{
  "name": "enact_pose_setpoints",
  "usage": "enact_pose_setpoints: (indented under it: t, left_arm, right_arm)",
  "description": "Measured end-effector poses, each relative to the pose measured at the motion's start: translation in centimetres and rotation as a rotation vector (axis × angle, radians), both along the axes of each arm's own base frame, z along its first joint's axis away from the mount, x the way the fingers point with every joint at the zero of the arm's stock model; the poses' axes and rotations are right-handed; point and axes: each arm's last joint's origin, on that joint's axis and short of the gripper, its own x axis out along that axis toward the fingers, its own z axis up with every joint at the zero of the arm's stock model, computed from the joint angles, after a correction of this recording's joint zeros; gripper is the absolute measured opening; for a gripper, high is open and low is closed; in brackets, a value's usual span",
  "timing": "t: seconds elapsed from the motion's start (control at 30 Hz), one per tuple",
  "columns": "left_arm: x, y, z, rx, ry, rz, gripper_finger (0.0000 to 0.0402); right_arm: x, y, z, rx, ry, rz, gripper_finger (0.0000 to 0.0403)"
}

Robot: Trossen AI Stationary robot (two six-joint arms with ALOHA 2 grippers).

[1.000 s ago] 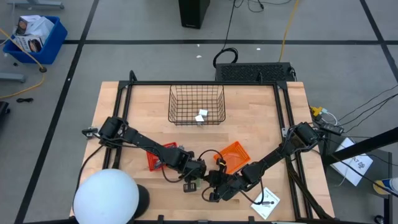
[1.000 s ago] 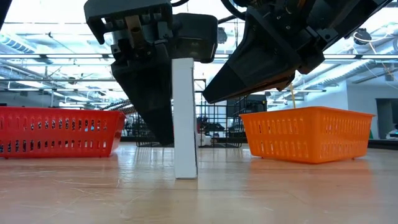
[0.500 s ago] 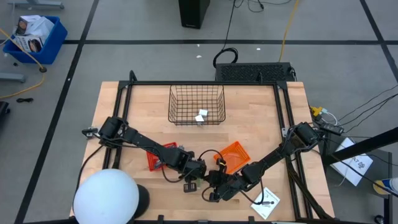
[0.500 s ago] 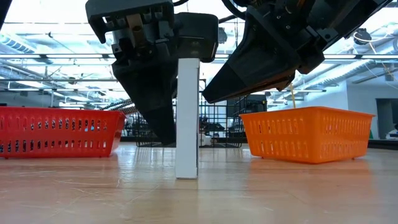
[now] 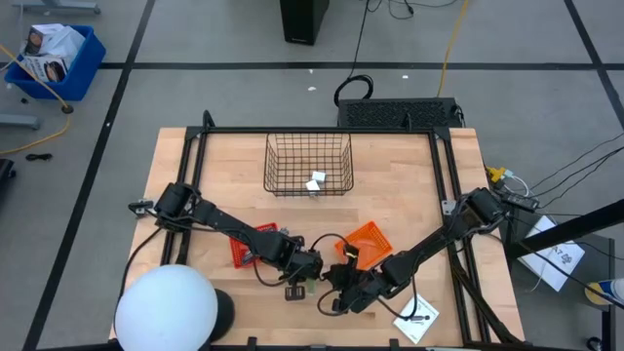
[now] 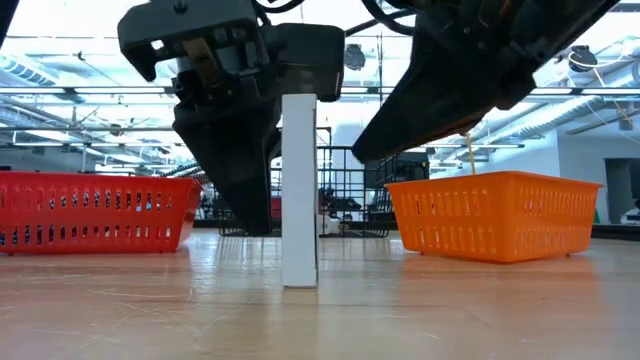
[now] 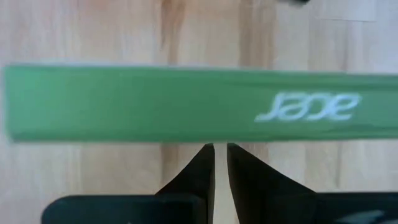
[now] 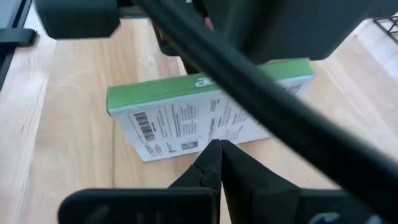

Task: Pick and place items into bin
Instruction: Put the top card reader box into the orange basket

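A flat box with a green spine [image 7: 155, 102] and a white label face [image 8: 186, 124] stands upright on one narrow edge [image 6: 299, 190] near the table's near edge. My left gripper [image 7: 221, 148] is slightly open and points down close beside the box's left face [image 6: 250, 225]. My right gripper [image 8: 219, 146] is shut and hangs to the right of the box, higher up [image 6: 360, 155]. Two white cubes lie in the wire basket. A white card with a black part [image 5: 417, 317] lies at the near right. The plier-like tool and the second card are hidden. My left gripper stands with slightly open fingers [image 7: 202, 168] pointing down beside the box's green spine [image 7: 211, 134], on the box's left side. I cannot tell whether it touches the box.
A red bin [image 5: 249, 244] and an orange bin [image 5: 366, 244] sit just beyond the grippers, and the wire basket [image 5: 308, 163] is farther back. A white dome [image 5: 166, 307] fills the near left corner. A dark frame [image 5: 317, 130] borders the table.
The box has stayed upright on its edge. My left gripper has shifted slightly toward the table's left edge, away from the box. My right gripper has drawn off toward the right edge. The right one has stayed shut, the left one slightly open.
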Motion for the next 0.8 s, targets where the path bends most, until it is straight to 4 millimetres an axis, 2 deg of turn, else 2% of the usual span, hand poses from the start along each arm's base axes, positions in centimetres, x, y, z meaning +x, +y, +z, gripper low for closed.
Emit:
enact_pose_setpoints:
  t: [0.23,0.5,0.8]
  left_arm:
    - [-0.4,0.2,0.9,0.034,-0.004,-0.028,0.0047]
    - [-1.2,0.6,5.9,0.065,-0.193,-0.115,0.0047]
    - [-2.7,2.4,10.2,0.095,-0.291,-0.217,0.0047]
  right_arm:
    - [-0.5,-0.4,2.2,0.012,-0.008,0.046,0.0]
    - [-1.1,-1.1,4.1,-0.007,0.005,0.1,0.0005]
    - [-1.2,-1.2,4.3,-0.096,-0.004,0.107,0.0079]
